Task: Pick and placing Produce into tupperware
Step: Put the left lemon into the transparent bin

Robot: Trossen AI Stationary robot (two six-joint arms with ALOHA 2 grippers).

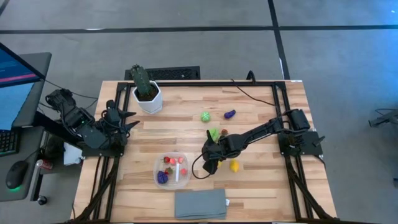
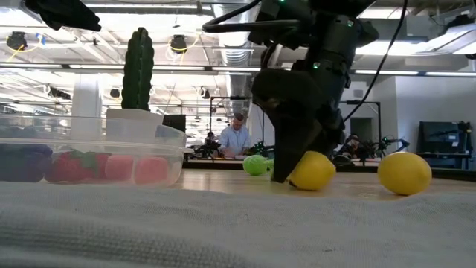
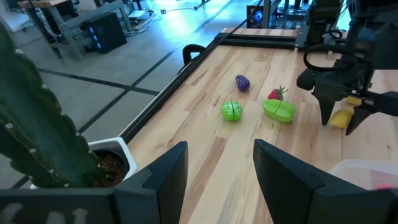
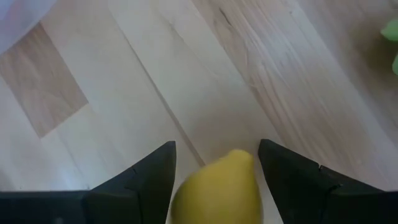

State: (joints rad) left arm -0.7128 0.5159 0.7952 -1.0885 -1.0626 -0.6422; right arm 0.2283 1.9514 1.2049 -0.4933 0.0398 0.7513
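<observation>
Small yellow lemon-shaped toy fruit (image 4: 219, 186) between the two dark jaws of the right gripper (image 4: 214, 180), jaws parted, over pale wooden plank worktop (image 4: 186, 74).

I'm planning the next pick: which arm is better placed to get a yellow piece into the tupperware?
The right. Its hand already straddles a yellow piece, fingers open either side, beside the tupperware. The left hand waits at the table's left edge by the cactus, away from the produce.

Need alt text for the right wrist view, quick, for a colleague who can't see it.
A yellow lemon-shaped toy sits between the right gripper's two open dark fingers, just above the light wooden table.
</observation>
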